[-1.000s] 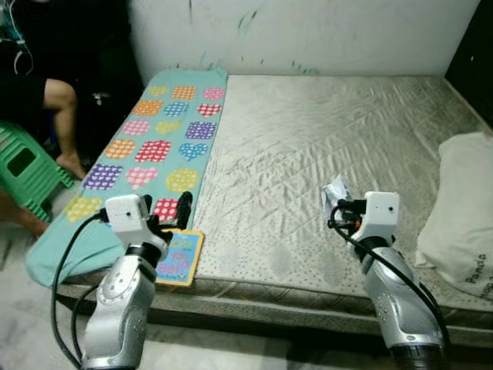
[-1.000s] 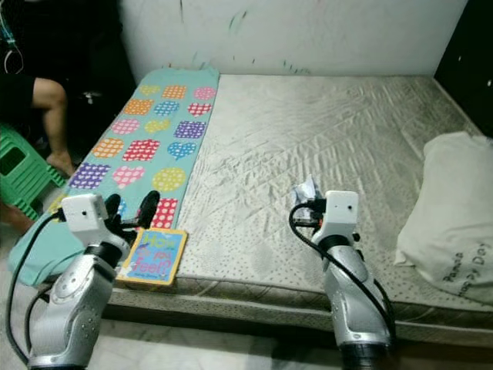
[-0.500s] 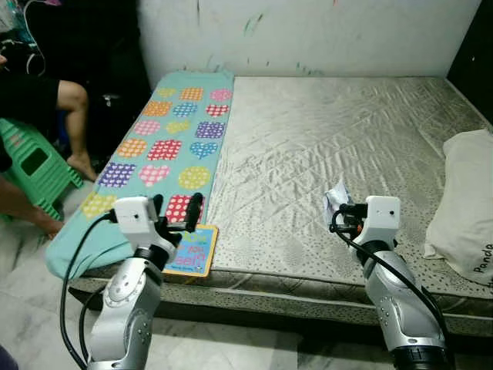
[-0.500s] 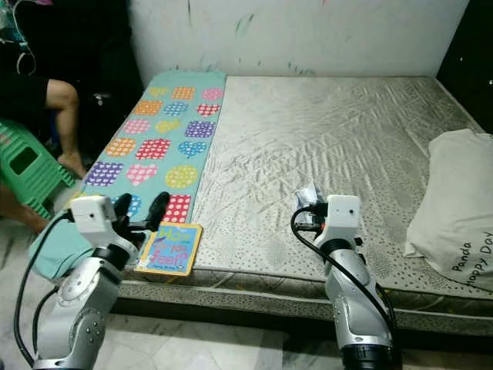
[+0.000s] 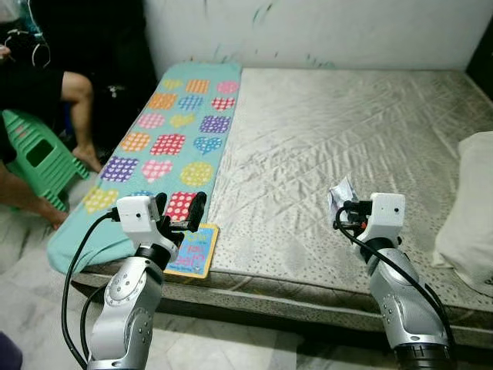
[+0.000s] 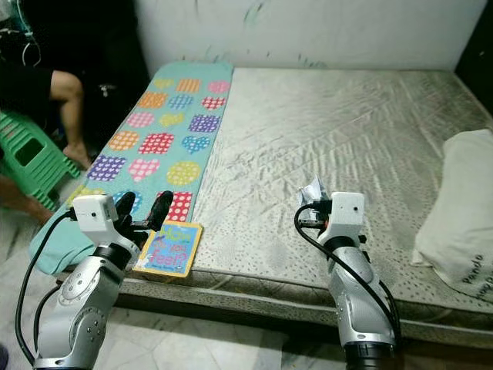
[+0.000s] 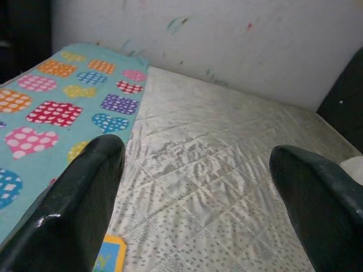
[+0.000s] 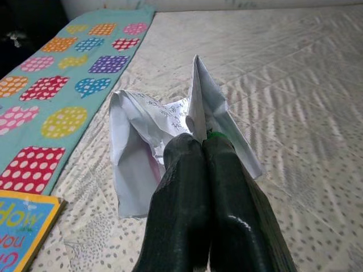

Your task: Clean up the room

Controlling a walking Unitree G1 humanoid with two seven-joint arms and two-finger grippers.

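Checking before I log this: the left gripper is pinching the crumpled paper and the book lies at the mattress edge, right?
Not quite. The right gripper pinches the crumpled paper, as the right wrist view shows; the left gripper is open. The book does lie at the mattress edge.

Crumpled paper (image 8: 148,136), quilted satiny mattress (image 5: 347,131)

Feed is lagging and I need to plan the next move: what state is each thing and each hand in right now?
left hand: open, empty, above the book
right hand: shut on crumpled paper
crumpled paper: pinched, lifted off the mattress
picture book: flat, closed, at the mattress edge
heart-pattern mat: spread flat, near end hanging over the edge
pillow: lying at the right side
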